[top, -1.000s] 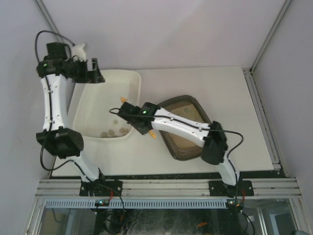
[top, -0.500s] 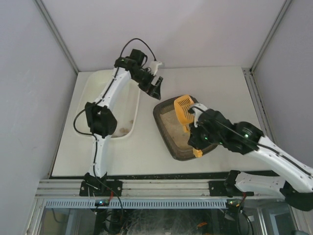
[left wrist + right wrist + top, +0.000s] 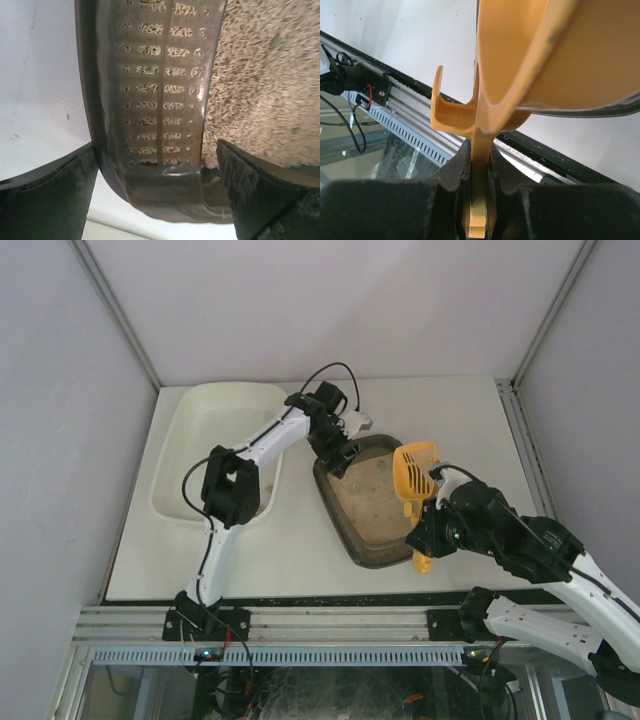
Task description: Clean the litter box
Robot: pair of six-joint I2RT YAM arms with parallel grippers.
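Observation:
The dark olive-brown litter box [image 3: 336,515] lies mid-table, holding beige litter [image 3: 375,505]. My left gripper [image 3: 340,456] is at its far left corner, open. In the left wrist view the left gripper [image 3: 156,150] straddles the box's perforated rim [image 3: 150,100], one finger [image 3: 45,200] outside on the table side and the other over the litter [image 3: 260,85]. My right gripper [image 3: 422,538] is shut on the handle of a yellow slotted scoop [image 3: 413,468], which is raised over the box's right side. In the right wrist view the right gripper [image 3: 479,165] pinches the handle below the scoop [image 3: 545,60].
A larger cream-white tub [image 3: 205,450] stands to the left of the litter box, partly under the left arm. The table's black front edge and the metal rail [image 3: 340,625] run close behind the right gripper. Walls close in on both sides.
The left gripper has swung from the tub's far corner down onto the litter box's far left corner. The right arm has carried the scoop from the tub to the box's right side.

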